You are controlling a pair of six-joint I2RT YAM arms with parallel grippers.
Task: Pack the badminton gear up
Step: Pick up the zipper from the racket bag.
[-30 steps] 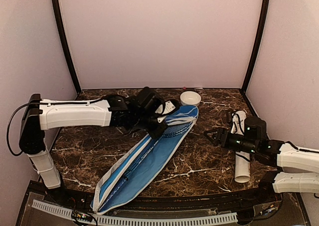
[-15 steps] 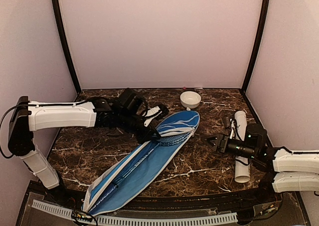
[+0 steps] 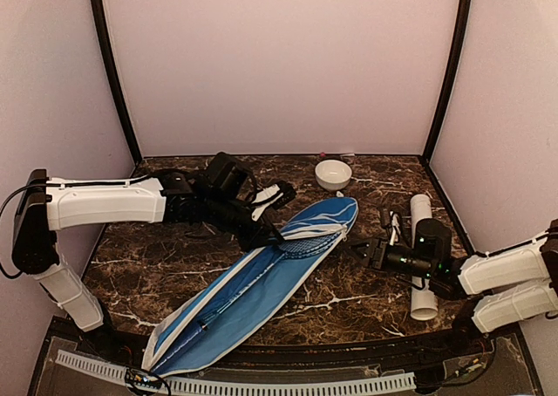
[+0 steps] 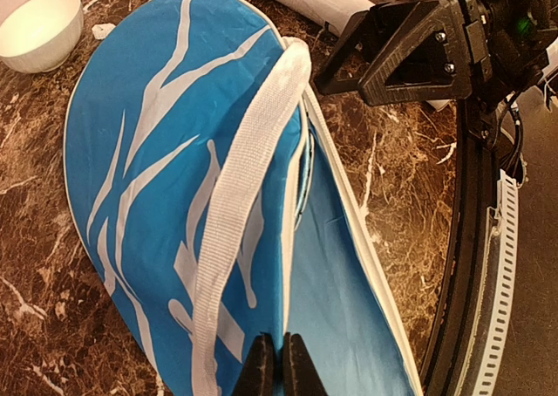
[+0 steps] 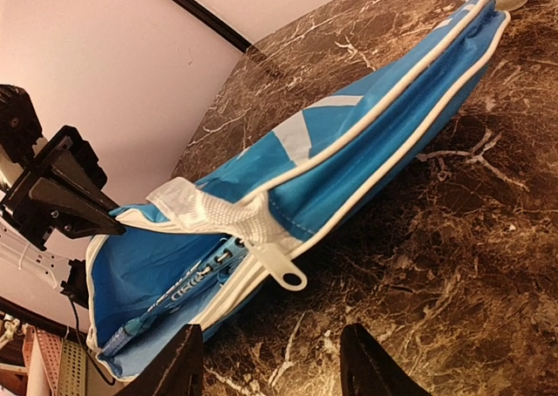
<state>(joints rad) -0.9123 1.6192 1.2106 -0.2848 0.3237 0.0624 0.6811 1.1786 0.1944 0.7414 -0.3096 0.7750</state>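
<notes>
1. Diagonally, the racket cover (image 3: 235,304) runs from the near-left edge of the tabletop (image 3: 349,296) toward the far middle. Its long side is unzipped, and a racket (image 3: 303,244) lies inside.
2. Right of it, the white tube (image 3: 424,302) lies partly under the right arm, not yet packed.
3. The right end effector (image 3: 357,253), fingers spread, faces the zip pull (image 5: 283,269), probably to close the cover.
4. The left end effector (image 4: 280,361) pinches the cover's upper flap at its trimmed edge, seemingly to steady the opening.
5. Farthest, a bowl (image 3: 333,173) sits apart.
</notes>
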